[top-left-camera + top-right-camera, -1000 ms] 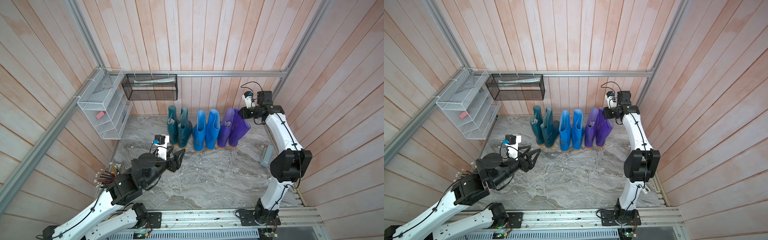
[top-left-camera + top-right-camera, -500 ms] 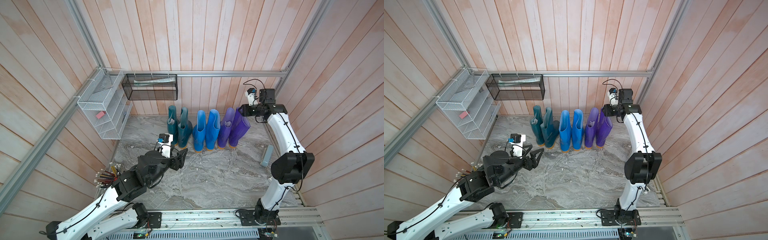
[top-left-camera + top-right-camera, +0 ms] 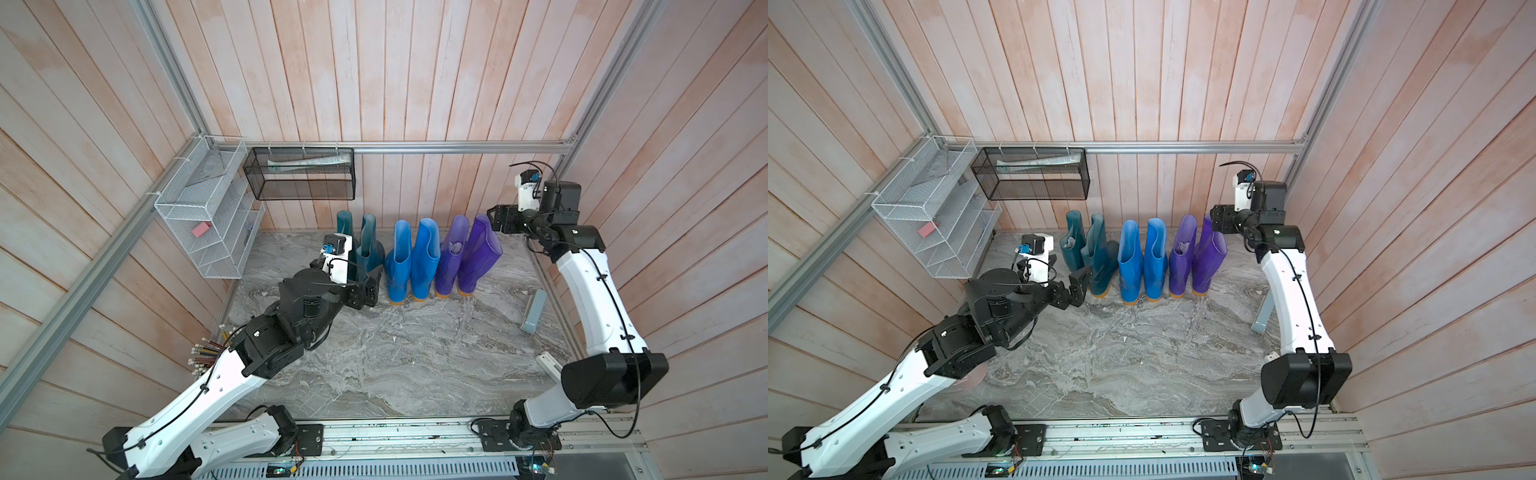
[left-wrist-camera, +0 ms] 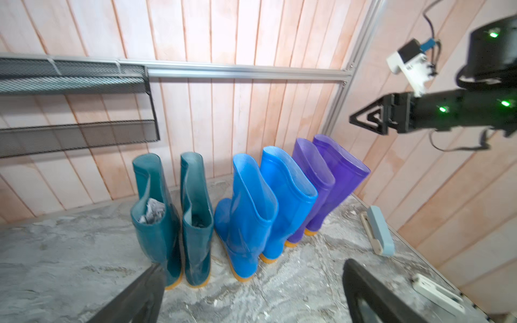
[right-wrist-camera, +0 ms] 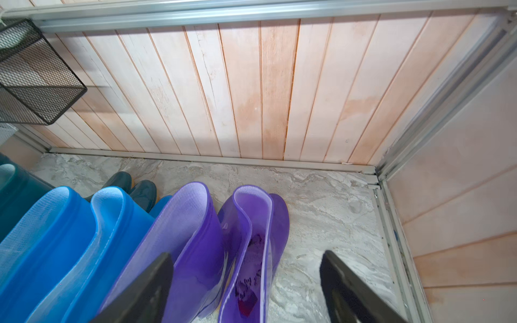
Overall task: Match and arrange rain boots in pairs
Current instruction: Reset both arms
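Six rain boots stand upright in a row along the back wall, heels toward me. From left they are a teal pair (image 3: 365, 249) (image 4: 156, 226), a blue pair (image 3: 411, 262) (image 4: 246, 218) and a purple pair (image 3: 469, 253) (image 5: 195, 237). My left gripper (image 3: 365, 293) (image 3: 1077, 286) (image 4: 251, 268) is open and raised, in front of the teal boots, holding nothing. My right gripper (image 3: 496, 220) (image 3: 1219, 218) (image 5: 246, 256) is open, hovering over the top of the rightmost purple boot (image 5: 251, 223) with its fingers clear of it.
On the left wall hangs a white wire shelf (image 3: 208, 216), and a black mesh basket (image 3: 299, 178) on the back wall above the boots. A grey-blue block (image 3: 534, 311) and a white part (image 3: 548, 365) lie by the right wall. Pencils (image 3: 203, 353) stick out at the left.
Both grippers have opened. The right one let go of the rightmost purple boot's top and drew slightly away to the right. The left arm moved forward to the teal boots.
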Robot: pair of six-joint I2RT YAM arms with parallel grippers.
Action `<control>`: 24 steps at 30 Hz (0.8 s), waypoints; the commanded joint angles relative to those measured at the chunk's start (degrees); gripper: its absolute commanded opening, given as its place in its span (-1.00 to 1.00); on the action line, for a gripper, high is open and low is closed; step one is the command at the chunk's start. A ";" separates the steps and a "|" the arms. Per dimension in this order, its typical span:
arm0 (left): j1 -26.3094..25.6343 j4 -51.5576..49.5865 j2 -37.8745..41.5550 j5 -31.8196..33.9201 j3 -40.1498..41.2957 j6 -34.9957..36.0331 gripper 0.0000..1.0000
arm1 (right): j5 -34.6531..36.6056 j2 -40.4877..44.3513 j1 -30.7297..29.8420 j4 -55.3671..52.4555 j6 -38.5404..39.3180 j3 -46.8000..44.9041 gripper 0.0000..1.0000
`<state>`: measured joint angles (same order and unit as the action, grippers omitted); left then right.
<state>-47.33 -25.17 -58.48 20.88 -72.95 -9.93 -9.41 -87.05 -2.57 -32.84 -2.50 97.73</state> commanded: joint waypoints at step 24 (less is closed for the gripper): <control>37.09 5.00 -1.03 -18.70 12.12 -8.72 0.99 | 1.31 30.06 14.49 21.08 -11.02 -44.45 0.96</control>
<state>-11.31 -23.40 -60.51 3.20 -64.20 -16.14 -9.76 -57.54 11.35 -14.61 -12.12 55.96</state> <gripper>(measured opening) 0.998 0.981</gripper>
